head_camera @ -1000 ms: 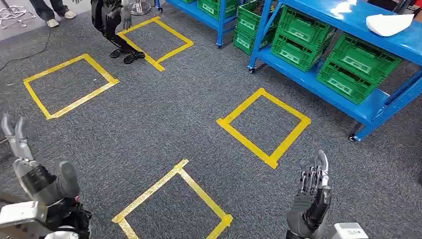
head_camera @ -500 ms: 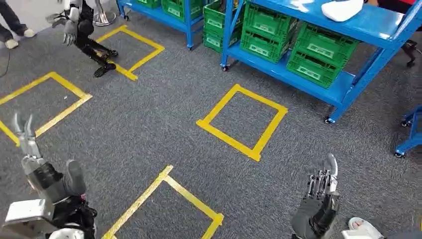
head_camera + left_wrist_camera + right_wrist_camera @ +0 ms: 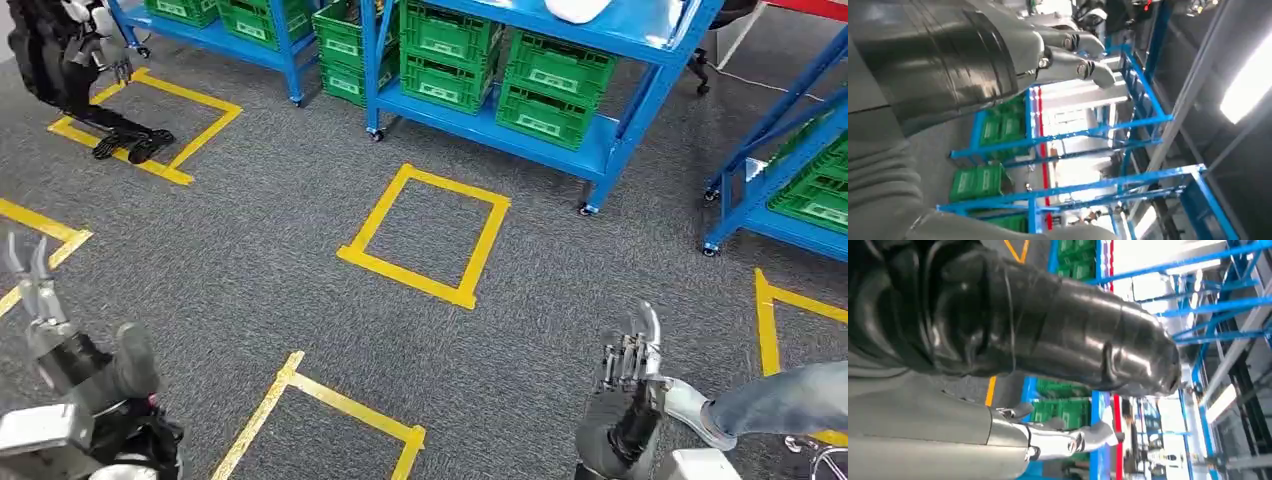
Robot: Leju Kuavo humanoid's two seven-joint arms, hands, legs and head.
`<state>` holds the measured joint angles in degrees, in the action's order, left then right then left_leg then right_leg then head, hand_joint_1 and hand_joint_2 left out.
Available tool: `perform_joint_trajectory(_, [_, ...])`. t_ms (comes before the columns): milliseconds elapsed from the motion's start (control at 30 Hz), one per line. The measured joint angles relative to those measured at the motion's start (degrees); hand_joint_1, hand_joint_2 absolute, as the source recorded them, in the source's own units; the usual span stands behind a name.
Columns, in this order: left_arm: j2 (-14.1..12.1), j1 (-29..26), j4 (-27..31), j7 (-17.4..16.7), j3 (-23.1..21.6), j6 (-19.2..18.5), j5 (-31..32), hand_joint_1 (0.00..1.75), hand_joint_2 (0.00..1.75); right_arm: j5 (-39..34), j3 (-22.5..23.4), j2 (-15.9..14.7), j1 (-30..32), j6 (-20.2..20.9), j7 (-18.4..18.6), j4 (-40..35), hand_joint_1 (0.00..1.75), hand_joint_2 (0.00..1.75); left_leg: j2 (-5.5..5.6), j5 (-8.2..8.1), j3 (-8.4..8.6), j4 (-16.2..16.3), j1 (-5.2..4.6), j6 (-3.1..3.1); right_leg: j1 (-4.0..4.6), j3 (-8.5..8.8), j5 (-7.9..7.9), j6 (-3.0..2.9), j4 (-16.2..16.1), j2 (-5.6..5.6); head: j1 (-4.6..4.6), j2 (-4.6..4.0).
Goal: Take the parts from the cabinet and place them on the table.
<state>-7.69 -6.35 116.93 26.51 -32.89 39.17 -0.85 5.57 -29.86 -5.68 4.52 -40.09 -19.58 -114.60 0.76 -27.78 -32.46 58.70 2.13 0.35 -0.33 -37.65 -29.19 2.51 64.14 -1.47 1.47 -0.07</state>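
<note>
Your left hand (image 3: pixel 45 300) and right hand (image 3: pixel 628 365) are both raised with fingers extended, holding nothing. The green crates (image 3: pixel 480 60) sit on the blue rack (image 3: pixel 610 150), just beyond the taped square (image 3: pixel 425 235).

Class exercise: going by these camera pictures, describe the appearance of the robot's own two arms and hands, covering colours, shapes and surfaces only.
Left hand: pale metallic grey fingers above a black wrist section, with a thick dark grey thumb. Right hand: slim silver-grey fingers with dark mechanical links, on a grey and black forearm. The wrist views show glossy black wrinkled covers.
</note>
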Motion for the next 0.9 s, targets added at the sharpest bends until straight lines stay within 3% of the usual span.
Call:
perform_joint_trajectory(33, [0.0, -0.1, 0.0, 0.6, 0.0, -0.5, -0.3, 0.0, 0.0, 0.1, 0.0, 0.0, -0.1, 0.0, 0.2, 0.0, 0.0, 0.0, -0.13, -1.21, 0.02, -0.1, -0.23, 0.37, -0.11, -2.9, -2.21, 0.12, 5.4, 0.75, 0.08, 0.0])
perform_joint_trajectory(67, [0.0, -0.2, 0.0, 1.7, 0.0, -1.4, -1.0, 0.0, 0.0, 0.2, 0.0, 0.0, 0.1, 0.0, 0.5, 0.0, 0.0, 0.0, -1.02, -1.34, 0.14, -0.1, -0.34, 0.5, -0.2, -5.25, -3.37, 0.18, 9.9, 0.97, 0.28, 0.0])
perform_joint_trajectory(100, [0.0, -0.3, 0.0, 2.6, 0.0, -2.1, -1.6, 0.0, 0.0, 0.3, 0.0, 0.1, 0.4, 0.0, 0.6, 0.1, 0.0, 0.0, -1.61, -1.94, 0.29, -0.1, -0.51, 0.44, -0.26, -6.59, -3.45, 0.15, 12.4, 1.0, 0.48, 0.0])
perform_joint_trajectory(133, [-0.1, -0.5, 0.0, 3.1, 0.0, -2.5, -1.9, 0.0, 0.0, 0.3, 0.0, 0.1, 0.6, 0.0, 0.6, 0.3, 0.0, 0.0, -2.04, -2.12, 0.73, -0.1, -0.64, 0.36, -0.26, -6.5, -2.37, 0.01, 11.9, 1.01, 0.67, 0.0])
perform_joint_trajectory(200, [-0.2, -0.9, 0.1, 3.6, 0.0, -2.7, -2.1, 0.0, 0.0, 0.3, 0.0, 0.3, 0.6, 0.0, 0.3, 0.4, 0.0, 0.0, -2.84, -2.66, 2.13, -0.1, -1.04, 0.46, -0.03, -2.65, 2.3, -0.86, 4.1, 1.11, 1.13, 0.0])
perform_joint_trajectory(233, [-0.2, -0.9, 0.2, 3.7, 0.0, -2.7, -2.1, 0.0, 0.0, 0.2, 0.0, 0.3, 0.6, 0.0, 0.1, 0.4, 0.0, 0.0, -3.11, -3.09, 2.91, -0.2, -1.19, 0.49, 0.3, 0.16, 4.91, -1.69, -1.6, 1.55, 1.29, 0.0])
perform_joint_trajectory(267, [-0.2, -0.9, 0.2, 3.8, 0.0, -2.7, -2.1, 0.0, 0.0, 0.2, 0.0, 0.3, 0.6, 0.0, 0.1, 0.4, 0.0, 0.0, -3.38, -3.41, 2.78, -0.4, -1.0, 0.46, 0.71, 1.84, 4.15, -2.61, -4.0, 2.74, 1.14, 0.0])
perform_joint_trajectory(300, [-0.2, -1.0, 0.3, 3.8, 0.0, -2.7, -2.2, 0.0, 0.0, 0.2, 0.0, 0.5, 0.6, 0.0, 0.0, 0.5, 0.0, 0.0, -3.51, -3.97, 3.12, -0.6, -1.11, -0.14, 1.2, 2.52, 2.81, -2.81, -5.0, 3.21, 0.76, 0.0])
perform_joint_trajectory(333, [-0.2, -1.0, 0.3, 3.8, 0.0, -2.7, -2.2, 0.0, 0.0, 0.2, 0.0, 0.5, 0.6, 0.0, -0.1, 0.5, 0.0, 0.0, -3.62, -4.29, 3.28, -0.6, -0.71, -0.61, 1.49, 3.16, 2.1, -2.79, -4.7, 3.11, 1.03, 0.0])
perform_joint_trajectory(400, [-0.2, -1.0, 0.4, 3.8, 0.0, -2.8, -2.2, 0.0, 0.0, 0.1, 0.0, 0.5, 0.7, 0.0, -0.1, 0.5, 0.0, 0.0, -4.24, -5.06, 4.77, -1.2, -0.22, -1.37, 2.14, 3.93, 0.97, -3.48, -5.3, 2.76, 1.22, 0.0])
perform_joint_trajectory(433, [-0.2, -1.0, 0.9, 3.9, 0.0, -2.8, -2.2, 0.0, 0.0, 0.2, 0.0, 0.6, 0.7, 0.0, -0.1, 0.3, 0.0, 0.0, -4.56, -5.86, 5.76, -1.7, -0.3, -1.66, 1.32, 7.14, 1.02, -3.81, -7.2, 2.07, 1.33, 0.0])
perform_joint_trajectory(467, [-0.3, -0.9, 0.9, 3.9, 0.0, -2.8, -2.2, 0.0, 0.0, 0.2, 0.0, 0.8, 0.9, 0.0, -0.2, 0.3, 0.0, 0.0, -3.03, -5.34, 5.99, 0.7, -0.32, -1.57, 1.09, 9.2, 0.92, -3.73, -8.6, 2.08, 1.46, -0.02])
perform_joint_trajectory(533, [-0.5, -1.0, 1.0, 4.0, 0.0, -2.8, -2.2, 0.0, 0.0, 0.2, 0.1, 1.1, 0.5, 0.0, -0.1, 0.3, 0.0, 0.0, -1.22, -6.72, 0.37, 9.4, -0.45, -1.83, 0.72, 11.53, 0.17, -4.04, -9.7, 1.91, 0.67, -0.02])
perform_joint_trajectory(567, [-0.7, -1.2, 1.0, 4.0, 0.0, -2.7, -2.3, 0.0, 0.0, 0.1, 0.1, 1.2, 0.7, 0.0, -0.1, 0.5, 0.0, 0.0, -0.85, -7.18, -4.34, 14.4, -0.41, -2.0, 0.57, 12.69, -0.71, -3.87, -10.2, 1.67, 0.08, -0.02])
perform_joint_trajectory(600, [-0.7, -1.4, 1.0, 3.9, 0.0, -2.7, -2.3, 0.0, 0.0, 0.1, 0.1, 1.2, 0.8, 0.0, -0.1, 0.5, 0.0, 0.0, -0.85, -6.61, -8.15, 17.3, -0.36, -2.04, 0.49, 13.77, -1.58, -3.73, -10.5, 1.43, -0.29, 0.0])
perform_joint_trajectory(633, [-0.8, -1.5, 1.0, 4.0, 0.0, -2.7, -2.3, 0.0, 0.0, 0.1, 0.1, 1.2, 0.9, 0.0, -0.1, 0.6, 0.0, 0.0, -0.85, -4.42, -10.89, 17.6, -0.35, -2.13, 0.28, 15.02, -2.56, -3.51, -10.7, 1.14, -0.33, -0.02])
perform_joint_trajectory(667, [-0.8, -1.6, 1.0, 3.9, 0.0, -2.7, -2.3, 0.0, 0.0, 0.1, 0.1, 1.2, 0.9, 0.0, -0.1, 0.7, 0.0, 0.0, -0.86, -0.26, -12.25, 15.1, -0.34, -2.25, 0.01, 16.54, -3.75, -3.16, -10.9, 0.72, -0.57, 0.0])
perform_joint_trajectory(733, [-0.9, -1.8, 1.0, 3.9, 0.0, -2.7, -2.3, 0.0, 0.0, 0.1, 0.1, 1.3, 0.9, 0.0, -0.1, 0.8, 0.0, 0.0, -0.9, 10.13, -11.16, 4.2, -0.24, -2.75, -0.8, 19.45, -6.61, -2.31, -11.2, 0.14, -0.96, -0.02])
perform_joint_trajectory(767, [-1.0, -1.8, 0.9, 3.9, 0.0, -2.7, -2.3, 0.0, 0.0, 0.1, 0.1, 1.4, 0.9, 0.0, -0.1, 0.9, 0.0, 0.0, -0.77, 9.96, -11.13, 3.7, -0.43, -3.15, -0.91, 20.36, -8.01, -1.7, -11.8, 0.11, -0.96, -0.02])
perform_joint_trajectory(800, [-1.0, -1.9, 1.0, 3.9, 0.0, -2.6, -2.4, 0.0, 0.0, 0.1, 0.1, 1.5, 0.7, 0.0, -0.1, 1.0, 0.0, 0.0, -0.72, 8.58, -9.74, 3.2, -0.73, -3.21, -0.59, 20.31, -8.82, -0.96, -11.6, -0.16, -1.78, -0.04])
perform_joint_trajectory(833, [-1.0, -1.8, 1.2, 3.8, 0.0, -2.7, -2.4, 0.0, 0.0, 0.1, 0.1, 1.5, 0.8, 0.0, -0.1, 1.0, 0.0, 0.0, -0.64, 5.66, -8.81, 1.6, -0.7, -2.05, -0.58, 20.47, -8.9, -0.83, -12.5, -0.21, -2.32, -0.02])
perform_joint_trajectory(867, [-1.0, -2.0, 1.3, 3.9, 0.0, -2.7, -2.4, 0.0, 0.0, 0.1, 0.1, 1.5, 0.8, 0.0, -0.1, 1.0, 0.0, 0.0, -0.5, 5.18, -8.89, 1.6, -0.63, -1.51, -0.57, 21.74, -8.74, -0.71, -13.9, -0.17, -1.66, -0.02])
perform_joint_trajectory(900, [-1.0, -1.9, 1.3, 4.0, 0.0, -2.7, -2.3, 0.0, 0.0, 0.1, 0.1, 1.6, 0.7, 0.0, -0.1, 1.0, 0.0, 0.0, -0.57, 4.16, -8.32, 1.4, -0.56, -0.95, -0.5, 22.82, -7.83, -0.41, -13.8, -0.19, -1.62, -0.02])
